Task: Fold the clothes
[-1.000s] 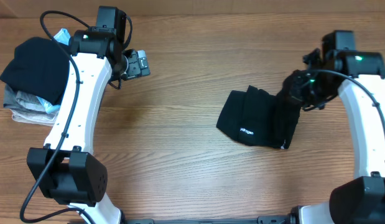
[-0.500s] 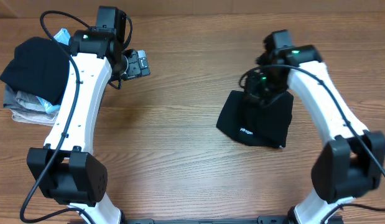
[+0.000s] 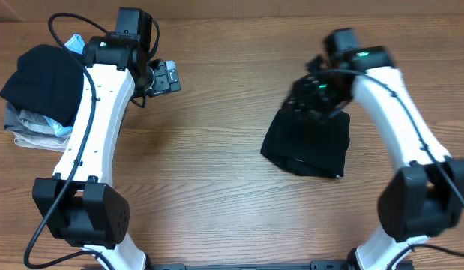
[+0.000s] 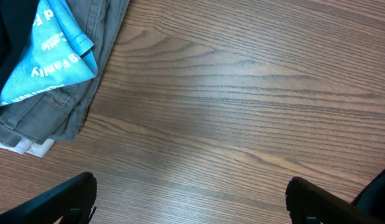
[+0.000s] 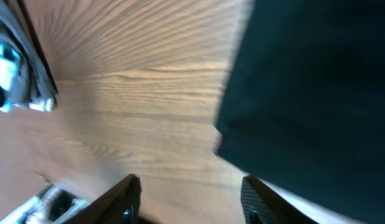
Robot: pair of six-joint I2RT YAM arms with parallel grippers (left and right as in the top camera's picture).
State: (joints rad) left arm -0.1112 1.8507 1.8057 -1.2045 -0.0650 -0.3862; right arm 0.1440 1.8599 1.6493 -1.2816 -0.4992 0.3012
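The clothes (image 3: 310,142), a black T-shirt, lie folded into a compact rectangle right of the table's centre. My right gripper (image 3: 302,97) hovers, blurred, over the shirt's upper left corner. In the right wrist view, this gripper (image 5: 189,202) is open with only bare wood between its fingertips (image 5: 125,198), and the black fabric (image 5: 316,81) fills the upper right. My left gripper (image 3: 166,76) is far off at the upper left, wide open and empty. The left wrist view has this gripper (image 4: 192,202) over plain tabletop.
A pile of other garments (image 3: 33,101) sits at the far left edge, a dark one on top of grey and light-blue ones. The same grey and light-blue garments (image 4: 55,56) fill the upper left of the left wrist view.
My right gripper carried the shirt's right side leftward over the rest, making the bundle narrower, then opened and let go. The left arm has not moved.
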